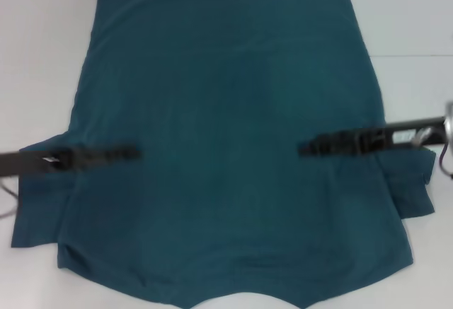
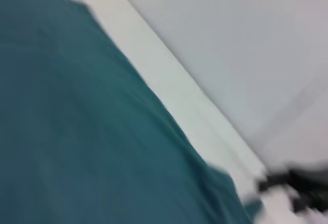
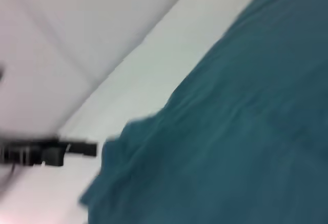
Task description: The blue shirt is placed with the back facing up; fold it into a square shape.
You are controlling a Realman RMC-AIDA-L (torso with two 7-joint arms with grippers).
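Note:
The blue shirt [image 1: 226,111] lies spread flat on the white table, plain side up, hem at the far end and neck at the near edge. Its short sleeves stick out at the left [image 1: 39,203] and right [image 1: 414,189]. My left gripper [image 1: 131,153] reaches in over the shirt from the left at sleeve height. My right gripper [image 1: 306,146] reaches in from the right at the same height. The shirt [image 2: 77,131] fills about half of the left wrist view, with the right gripper [image 2: 292,183] far off. In the right wrist view, the left gripper [image 3: 51,151] shows beyond the shirt [image 3: 246,131].
The white table [image 1: 410,12] shows bare on both sides of the shirt and past its far hem. A seam line in the table surface [image 1: 417,56] runs at the right.

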